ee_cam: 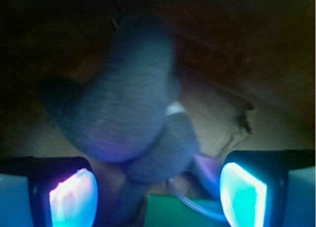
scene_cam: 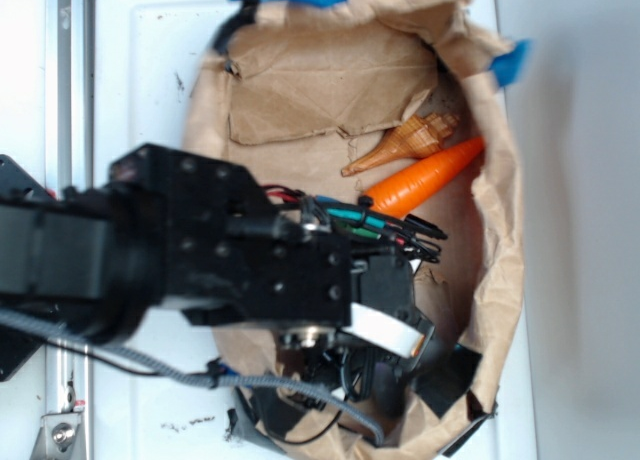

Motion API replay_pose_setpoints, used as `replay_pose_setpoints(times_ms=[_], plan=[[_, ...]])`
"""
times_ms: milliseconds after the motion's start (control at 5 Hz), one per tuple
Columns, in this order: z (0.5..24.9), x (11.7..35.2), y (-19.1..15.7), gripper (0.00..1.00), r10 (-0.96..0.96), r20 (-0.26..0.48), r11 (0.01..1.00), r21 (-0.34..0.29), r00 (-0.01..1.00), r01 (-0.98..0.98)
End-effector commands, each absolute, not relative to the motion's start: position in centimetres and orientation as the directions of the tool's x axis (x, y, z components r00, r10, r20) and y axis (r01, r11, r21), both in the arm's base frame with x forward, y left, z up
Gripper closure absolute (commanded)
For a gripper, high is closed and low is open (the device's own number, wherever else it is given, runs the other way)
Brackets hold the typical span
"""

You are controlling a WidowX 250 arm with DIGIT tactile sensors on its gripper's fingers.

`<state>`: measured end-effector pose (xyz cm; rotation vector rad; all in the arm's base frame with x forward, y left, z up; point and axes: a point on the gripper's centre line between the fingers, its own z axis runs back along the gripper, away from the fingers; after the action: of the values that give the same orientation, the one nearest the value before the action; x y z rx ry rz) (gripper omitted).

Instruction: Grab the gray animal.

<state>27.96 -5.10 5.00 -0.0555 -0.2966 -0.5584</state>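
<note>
The white table (scene_cam: 150, 70) fills the exterior view, and on it sits a crumpled brown paper nest (scene_cam: 300, 90), taped at its rim with blue and black patches. The black robot arm (scene_cam: 180, 250) reaches in from the left and covers the near part of the nest. Toward the far right inside the paper lie an orange carrot (scene_cam: 430, 175) and, touching it on its far side, a ribbed tan shell (scene_cam: 410, 140).

The hand (ee_cam: 158, 187) is seen up close by the wrist camera: its two fingers (ee_cam: 74, 197) stand apart, glowing at the bottom corners of the view, with nothing clamped between them. The gray animal (ee_cam: 123, 108) lies just ahead of the gap, a fuzzy dark lump with a stubby limb to the left, resting on the paper. A green block (ee_cam: 170, 209) shows at the bottom edge, between the fingers.

By my judgement the approach is largely done and the grasp itself is left: the toy is lined up but not yet between the pads, so closing and lifting remain.

The exterior view gives the nest's layout, carrot and shell, but the arm hides most of the toy. The wrist view shows the toy and the spread fingers, yet nothing of the carrot or shell.
</note>
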Motion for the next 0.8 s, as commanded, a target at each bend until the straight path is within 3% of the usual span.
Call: replay_pose_setpoints(times_ms=[0, 200, 400, 600], plan=[[4.0, 29.3, -6.3, 0.0, -0.553, 0.439, 0.787, -0.003, 0.708, 0.617], [2.6, 29.4, -6.4, 0.0, -0.568, 0.402, 0.794, 0.038, 0.718, 0.607], [2.3, 28.8, -6.2, 1.0, -0.535, 0.394, 0.826, 0.055, 0.748, 0.562], [2.7, 27.8, -6.1, 1.0, -0.498, 0.364, 0.855, 0.057, 0.787, 0.515]])
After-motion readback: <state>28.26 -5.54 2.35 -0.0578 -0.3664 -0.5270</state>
